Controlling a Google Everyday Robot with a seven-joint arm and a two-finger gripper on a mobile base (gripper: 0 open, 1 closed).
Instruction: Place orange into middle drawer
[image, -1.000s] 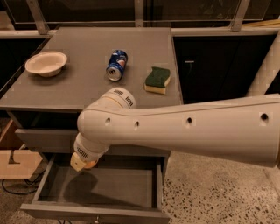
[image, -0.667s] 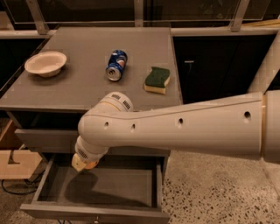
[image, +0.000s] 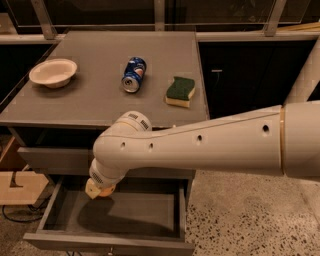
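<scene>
The middle drawer (image: 60, 241) is pulled open below the grey cabinet top, and its grey inside is bare. My gripper (image: 100, 190) hangs from the white arm over the drawer's back left part. It is shut on the orange (image: 108, 191), of which only a small orange sliver shows beside the cream fingertip (image: 92, 189). The orange is held a little above the drawer floor. The wrist hides most of the gripper.
On the cabinet top (image: 95, 100) are a white bowl (image: 53, 72) at the left, a blue soda can (image: 134, 74) on its side, and a green and yellow sponge (image: 180, 91). The upper drawer (image: 50, 160) is closed. A wooden box (image: 17, 185) stands at the left.
The arm has sunk a little toward the open drawer with the orange still in the gripper. Nothing else has moved.
</scene>
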